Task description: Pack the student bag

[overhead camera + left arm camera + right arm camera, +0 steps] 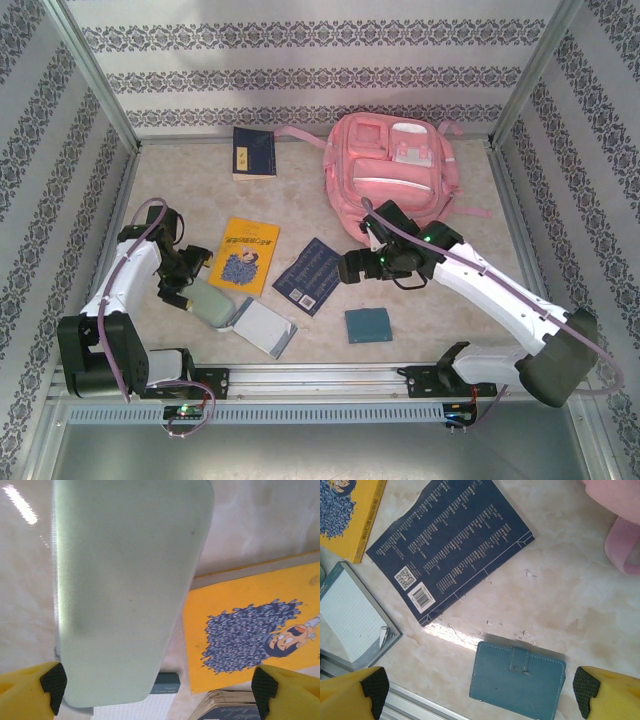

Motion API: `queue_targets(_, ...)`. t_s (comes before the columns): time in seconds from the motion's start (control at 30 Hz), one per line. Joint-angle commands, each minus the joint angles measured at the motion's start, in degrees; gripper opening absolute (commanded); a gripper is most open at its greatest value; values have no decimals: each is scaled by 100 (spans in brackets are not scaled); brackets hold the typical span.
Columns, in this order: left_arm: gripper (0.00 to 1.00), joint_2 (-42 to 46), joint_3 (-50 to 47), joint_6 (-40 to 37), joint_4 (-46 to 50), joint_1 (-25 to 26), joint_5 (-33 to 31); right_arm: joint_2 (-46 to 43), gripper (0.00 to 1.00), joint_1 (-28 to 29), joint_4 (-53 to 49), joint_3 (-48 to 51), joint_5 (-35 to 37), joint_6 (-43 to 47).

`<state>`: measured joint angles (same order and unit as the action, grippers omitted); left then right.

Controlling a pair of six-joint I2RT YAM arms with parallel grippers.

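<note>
My left gripper hangs with its fingers wide apart over the pale green case, which lies at the near left of the surface, the yellow book just beside it. My right gripper is spread open too, clamped on nothing, above the teal wallet, with the dark blue book lying beyond it. The student bag lies flat at the far right of the surface, front pockets up, well apart from the case
</note>
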<state>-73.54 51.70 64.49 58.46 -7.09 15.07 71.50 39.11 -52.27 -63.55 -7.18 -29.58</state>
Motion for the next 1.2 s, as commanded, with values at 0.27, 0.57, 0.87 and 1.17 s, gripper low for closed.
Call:
queue_targets(0.27,100,-598,19,-504,532,6,-455,-120,96,-31,-25,296,-64,17)
queue_targets(0.57,100,-1462,-129,-762,-452,6,-250,-171,96,-28,-50,388,4,15)
queue_targets(0.87,76,-949,-308,-455,-419,8,-355,-225,96,-72,-125,373,182,34)
queue_targets(1.17,71,-137,-102,105,-45,39,-49,-107,96,-155,-145,-189,-13,225)
